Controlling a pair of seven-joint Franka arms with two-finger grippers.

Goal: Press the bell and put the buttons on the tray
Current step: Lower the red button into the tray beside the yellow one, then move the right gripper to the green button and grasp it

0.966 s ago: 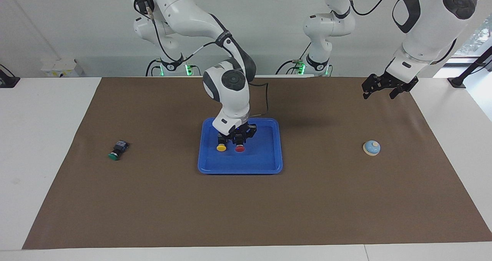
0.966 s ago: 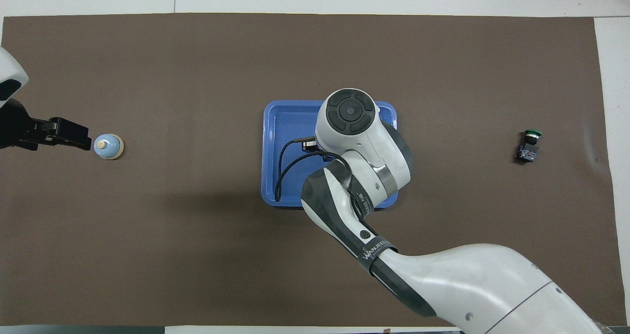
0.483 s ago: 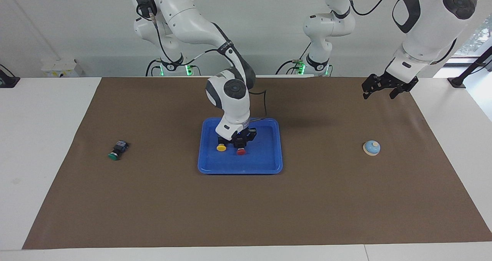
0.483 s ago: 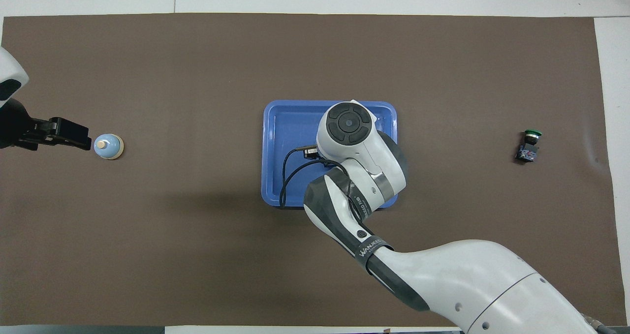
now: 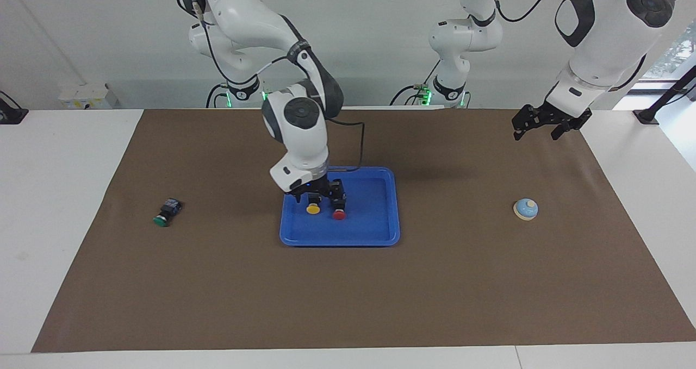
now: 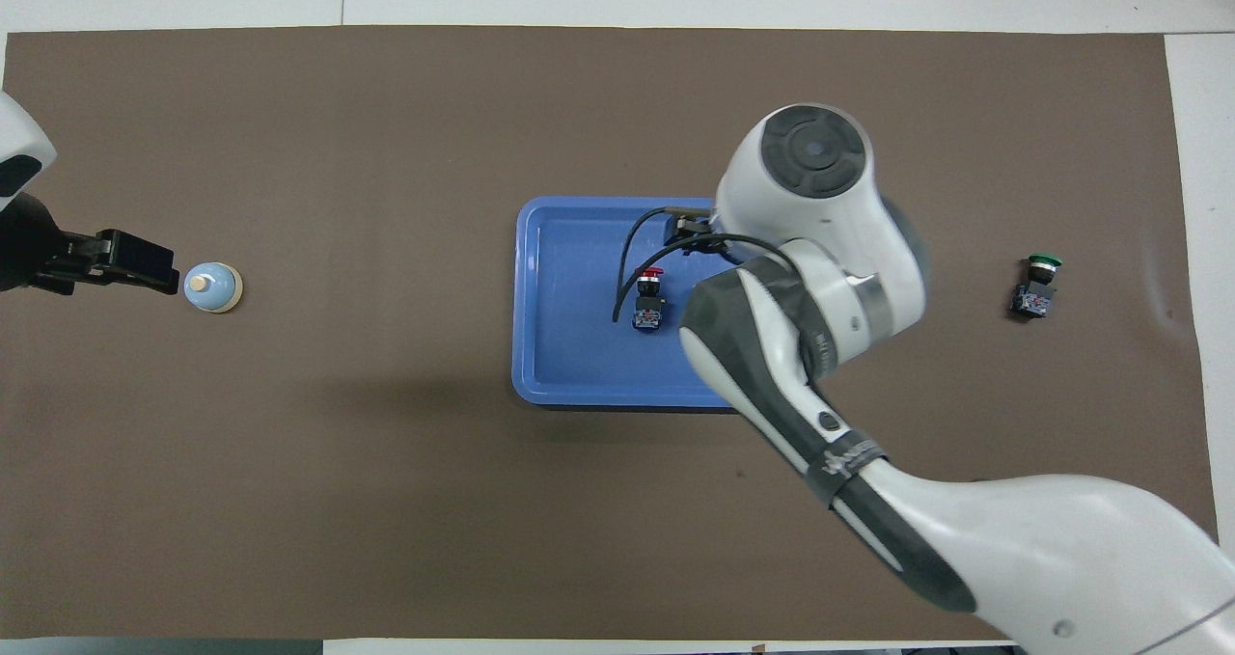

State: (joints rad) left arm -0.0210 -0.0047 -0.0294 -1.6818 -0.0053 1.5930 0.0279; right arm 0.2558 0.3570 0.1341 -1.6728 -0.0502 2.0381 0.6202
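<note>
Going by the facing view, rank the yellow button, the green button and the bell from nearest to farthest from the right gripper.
From the right gripper:
1. Yellow button, on the tray, just under the gripper.
2. Green button, on the mat toward the right arm's end.
3. Bell, toward the left arm's end.

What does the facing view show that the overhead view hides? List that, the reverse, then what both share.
Facing only: the yellow button on the tray, and the right tool over it. Overhead only: the red button whole, clear of the arm. Both: red button in the tray, green button on the mat, bell, left tool waiting open.
</note>
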